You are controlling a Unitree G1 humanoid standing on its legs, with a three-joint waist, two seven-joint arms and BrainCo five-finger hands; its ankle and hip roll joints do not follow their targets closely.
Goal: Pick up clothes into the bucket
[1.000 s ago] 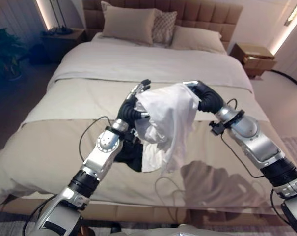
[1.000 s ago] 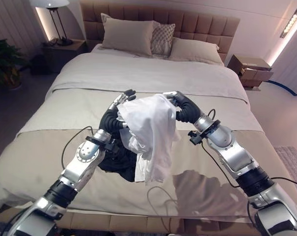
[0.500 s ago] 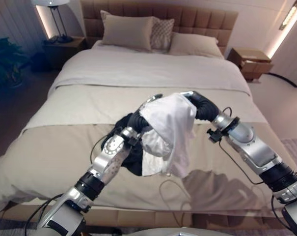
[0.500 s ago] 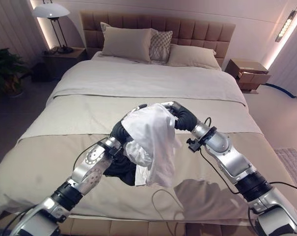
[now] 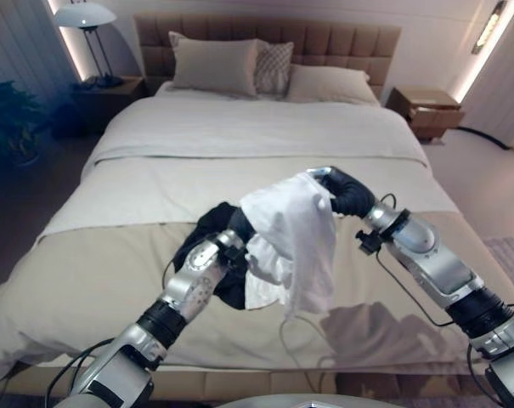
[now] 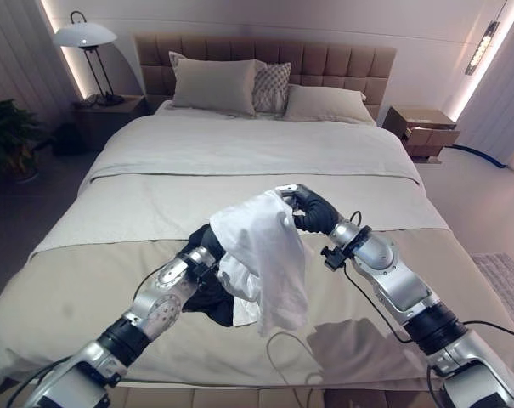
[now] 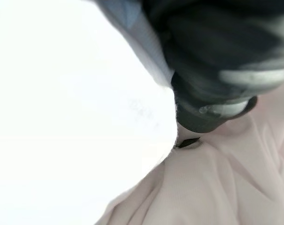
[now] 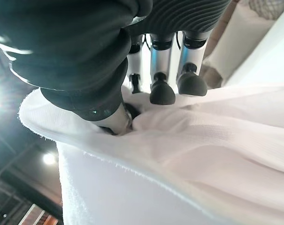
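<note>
Holding up a white cloth [image 5: 292, 236] above the foot of the bed [image 5: 240, 136], with the right hand [image 5: 341, 189] pinching its upper edge: fingers [image 8: 161, 89] and thumb curling onto the fabric in the right wrist view, dark tips pressing into the folds. Hanging down from that grip in loose drapes, well clear of the tan cover [image 5: 87, 263] spread over the bed's near half. Reaching in from the lower left with the left hand [image 6: 207, 242], tucked behind and under the white cloth; fingers there hidden by fabric, so cannot tell whether curling or straight. Lying just beneath the left wrist, a dark garment [image 5: 212, 228], bunched on the tan cover and partly covered by the hanging white cloth. Resting at the head of the bed, three pillows [image 5: 214, 64] against a padded headboard [image 6: 341, 59]. Standing to one side, a lamp [image 6: 84, 36] on a nightstand [image 5: 112, 85]; on the other side, a second nightstand [image 6: 420, 129] with its drawer pulled out.
</note>
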